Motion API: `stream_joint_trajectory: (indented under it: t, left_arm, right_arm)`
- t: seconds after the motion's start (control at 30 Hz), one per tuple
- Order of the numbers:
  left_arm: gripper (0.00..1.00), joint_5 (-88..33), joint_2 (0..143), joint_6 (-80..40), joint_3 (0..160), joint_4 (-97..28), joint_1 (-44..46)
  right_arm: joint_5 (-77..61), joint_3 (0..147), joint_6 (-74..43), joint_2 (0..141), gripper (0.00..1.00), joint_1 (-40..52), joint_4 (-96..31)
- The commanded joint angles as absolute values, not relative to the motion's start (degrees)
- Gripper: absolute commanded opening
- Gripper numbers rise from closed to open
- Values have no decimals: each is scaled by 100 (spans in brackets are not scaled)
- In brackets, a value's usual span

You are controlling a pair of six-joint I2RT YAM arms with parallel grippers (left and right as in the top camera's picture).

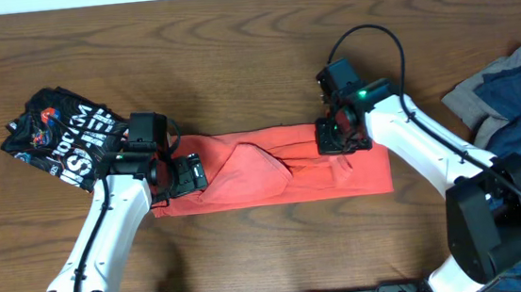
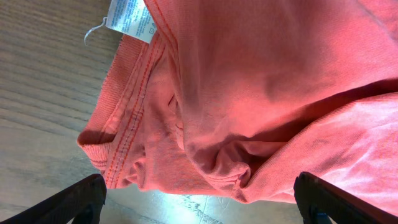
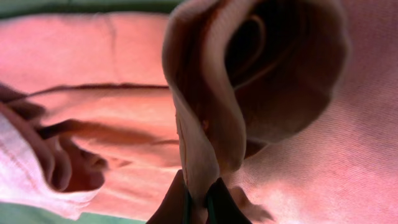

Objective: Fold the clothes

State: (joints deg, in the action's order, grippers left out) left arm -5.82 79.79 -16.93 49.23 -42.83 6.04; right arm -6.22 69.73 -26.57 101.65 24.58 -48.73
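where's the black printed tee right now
In the overhead view the black printed T-shirt lies crumpled at the left of the table, just beyond the left gripper and the left end of the coral-red shirt.

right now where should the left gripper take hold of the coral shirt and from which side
Probably the ribbed collar edge at the coral shirt's left end, coming in from the left. It is a thick, stitched, bunched ridge, easier to pinch than flat cloth, and it lies by the open left gripper. The right gripper pinches a fold at the other end.
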Motion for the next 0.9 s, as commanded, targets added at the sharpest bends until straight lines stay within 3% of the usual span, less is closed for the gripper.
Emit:
stream_joint_trajectory:
  t: [0.0, 0.27, 0.4, 0.43, 0.5, 0.67, 0.87]
  left_arm:
    - [98, -598, 7972, -1769, 5009, -4289, 569]
    - [98, -600, 7972, -1769, 5009, -4311, 569]
    - [98, -598, 7972, -1769, 5009, -4311, 569]
    - [98, -598, 7972, -1769, 5009, -4313, 569]
    - [98, -598, 7972, -1769, 5009, -4327, 569]
    - [98, -596, 7972, -1767, 5009, -4348, 569]
    - [98, -130, 7972, -1765, 5009, -4342, 567]
  right_arm:
    - [-790, 6973, -2722, 10195, 5, 2633, -4860]
    - [-803, 6973, -2720, 10195, 10, 2670, -4860]
    - [-1153, 6973, -2641, 10195, 36, 2670, -4735]
    - [-1540, 6973, -2307, 10195, 52, 2670, -4633]
    - [-2359, 6973, -1485, 10195, 59, 2670, -4458]
    - [-2543, 6973, -1308, 10193, 63, 2589, -4287]
    - [-1361, 6982, -1839, 10180, 63, 2359, -4578]
